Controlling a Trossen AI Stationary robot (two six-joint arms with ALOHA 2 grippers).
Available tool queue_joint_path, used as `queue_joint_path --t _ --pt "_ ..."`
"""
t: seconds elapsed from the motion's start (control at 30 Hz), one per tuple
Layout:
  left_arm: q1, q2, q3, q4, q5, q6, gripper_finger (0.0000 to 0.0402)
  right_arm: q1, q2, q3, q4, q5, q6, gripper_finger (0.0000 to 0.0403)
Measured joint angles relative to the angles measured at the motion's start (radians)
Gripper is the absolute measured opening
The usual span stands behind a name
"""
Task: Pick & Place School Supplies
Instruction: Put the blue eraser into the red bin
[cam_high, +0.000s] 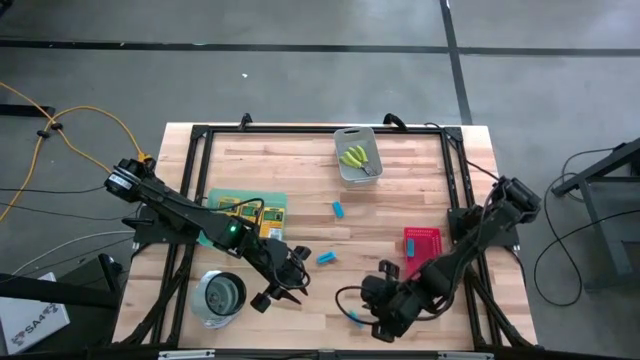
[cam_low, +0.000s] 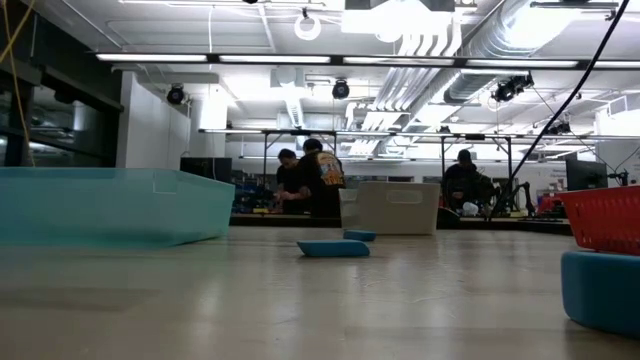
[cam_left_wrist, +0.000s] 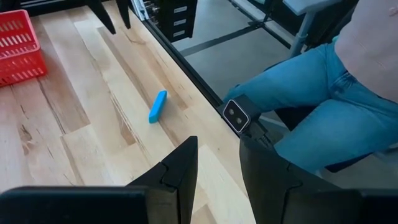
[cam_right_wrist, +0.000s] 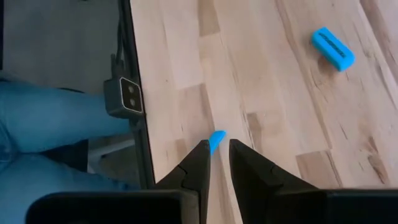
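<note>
At the near edge of the tabletop (cam_high: 300, 170) my right claw (cam_right_wrist: 215, 154) hangs above a light-blue block (cam_right_wrist: 217, 139). My left claw (cam_left_wrist: 217, 163) hangs spread near the metal cup (cam_high: 220, 296), holding nothing. Another blue block (cam_right_wrist: 333, 48) lies well apart. The grey bin (cam_high: 357, 170) holds yellow-green tools (cam_high: 355, 156); the red tray (cam_high: 421, 243) sits beside my right arm.

Bright, even overhead light from ceiling strip lamps (cam_low: 250, 57). Shadows soft, faint. Mild sheen on wooden table (cam_high: 400, 200). Low view: near tabletop blurred, blue block (cam_low: 333, 248) soft. Wrist fingers out of focus.
</note>
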Motion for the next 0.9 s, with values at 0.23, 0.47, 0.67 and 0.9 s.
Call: queue_joint_path --t 0.23,0.47,0.67,0.9 --pt "0.0 0.0 0.0 -0.006 0.001 0.0 0.0115 0.033 0.067 0.0 0.004 0.039 0.075 0.0052" --pt "0.0 0.0 0.0 -0.005 0.001 0.001 0.0115 0.039 0.157 0.0 0.019 -0.016 0.137 0.0052" --pt "-0.001 0.0 0.0 -0.005 0.001 0.0 0.0115 0.053 0.181 -0.001 0.03 0.038 0.202 0.0052" --pt "-0.003 0.0 0.0 -0.003 0.002 0.001 0.0115 0.045 0.179 -0.008 0.056 0.056 0.233 0.0052"
